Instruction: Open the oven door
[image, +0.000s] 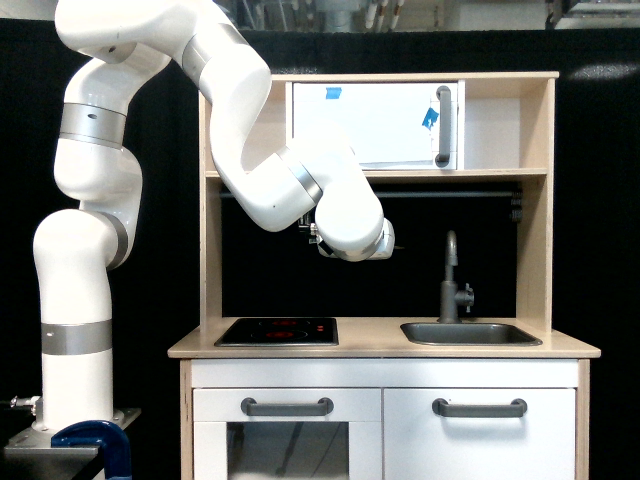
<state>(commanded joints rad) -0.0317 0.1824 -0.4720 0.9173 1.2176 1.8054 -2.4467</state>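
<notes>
The oven door (375, 125) is the wide white panel on the upper shelf, shut flat, with blue tape bits and a vertical grey bar handle (443, 126) on the exterior view's right edge. My white arm curls down in front of the shelf unit. Its wrist end, where the gripper (374, 249) sits, hangs under the shelf, below the door and left of the handle. The wrist body hides the fingers, so their state does not show. Nothing touches the door.
A black hob (277, 331) and a sink (470, 333) with a grey tap (452, 277) lie on the wooden counter below the wrist. Lower down are a windowed door (287, 435) and a plain cupboard door (480, 430). A grey rail (450, 194) runs under the shelf.
</notes>
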